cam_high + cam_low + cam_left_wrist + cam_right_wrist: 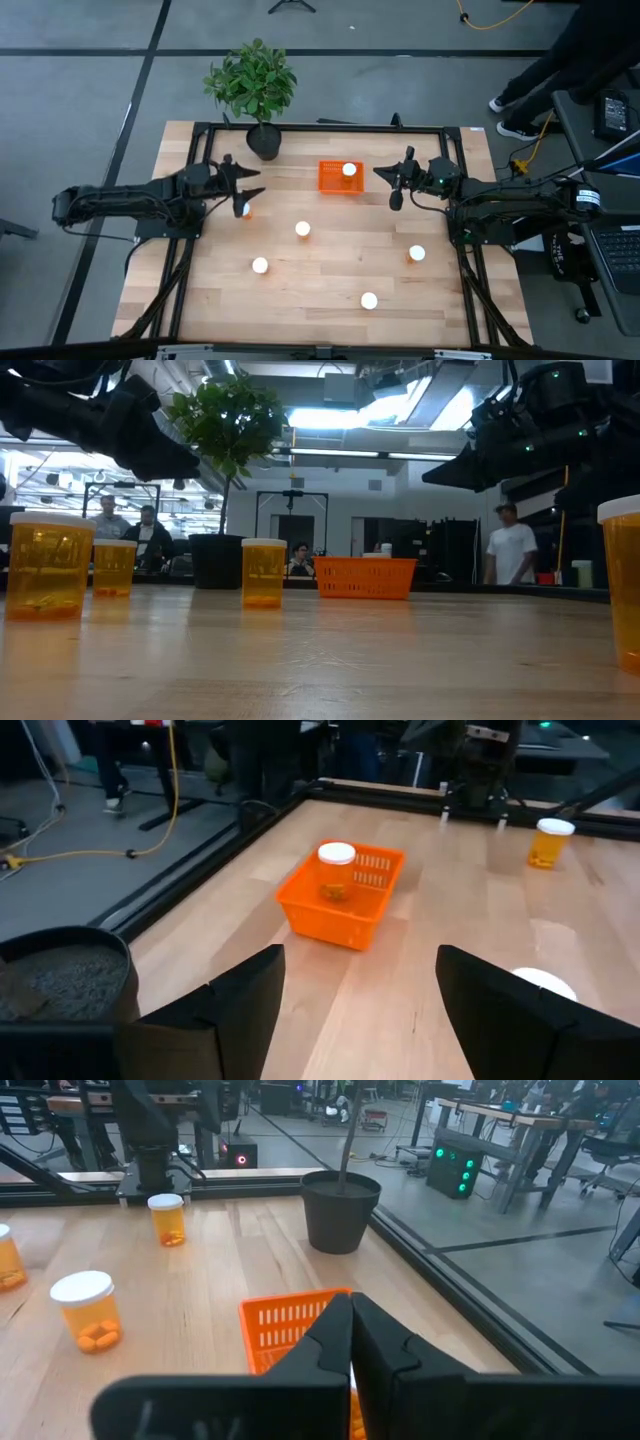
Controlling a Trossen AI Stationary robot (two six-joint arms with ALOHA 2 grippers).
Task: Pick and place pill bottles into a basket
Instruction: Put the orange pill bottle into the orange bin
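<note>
Left gripper (252,184) gaping, empty — plant pot (264,140) near basket (340,177); right gripper (385,176) closed, empty.

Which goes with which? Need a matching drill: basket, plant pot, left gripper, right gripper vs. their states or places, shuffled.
Column one:
1. bright-orange rectangular plastic basket
2. dark round plant pot
3. left gripper
4. right gripper

Column two:
A. fingers shut, beside the basket
B. holds one white-capped orange pill bottle
C. fingers open, holding nothing
D. at the table's far edge, with a green plant

Pairs: 1-B, 2-D, 3-C, 4-A
</note>
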